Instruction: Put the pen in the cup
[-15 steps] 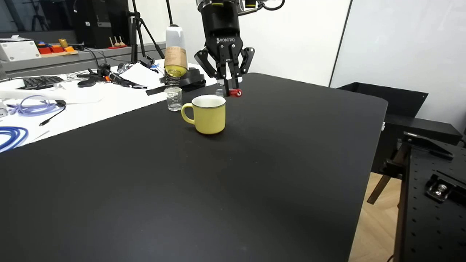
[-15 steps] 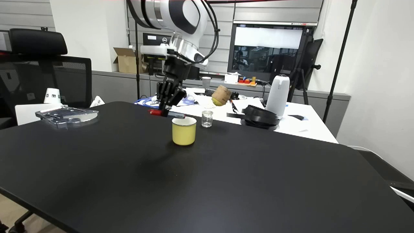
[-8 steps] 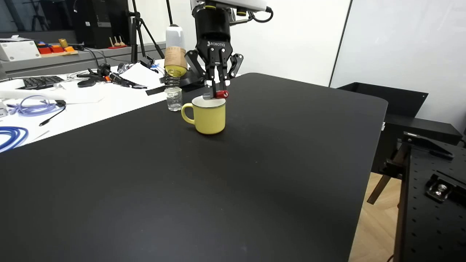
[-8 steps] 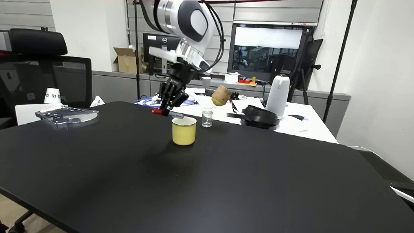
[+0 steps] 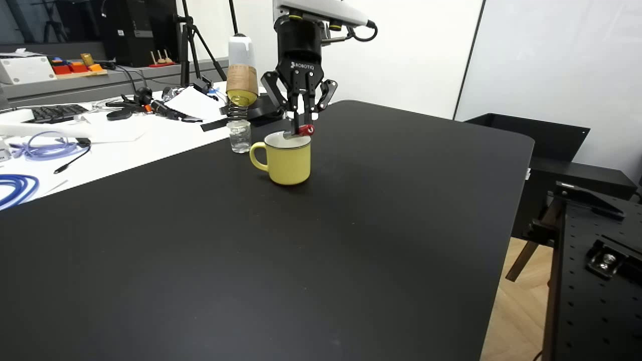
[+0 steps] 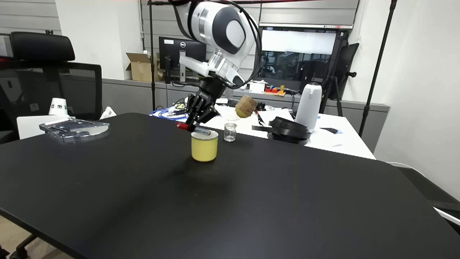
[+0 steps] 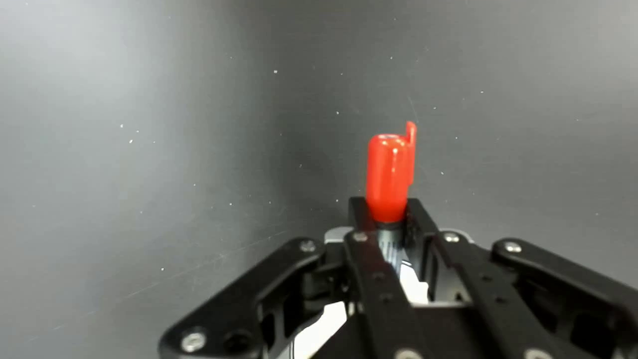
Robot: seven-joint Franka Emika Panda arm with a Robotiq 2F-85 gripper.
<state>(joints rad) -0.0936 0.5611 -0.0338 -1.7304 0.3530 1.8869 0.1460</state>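
Pen [image 7: 388, 182] sits clamped in the jaws, which press tight on it about midway along. It slants, grey end lower, and in both exterior views that end overlaps the mouth of the cup [image 5: 289, 165], which stands upright on the counter [image 5: 351, 250]; the red end juts out beyond the rim. Whether it touches the rim, I cannot tell. The step in hand looks like lining up the drop. Next probably calls for shifting inward, tipping steeper, lowering, then letting go.
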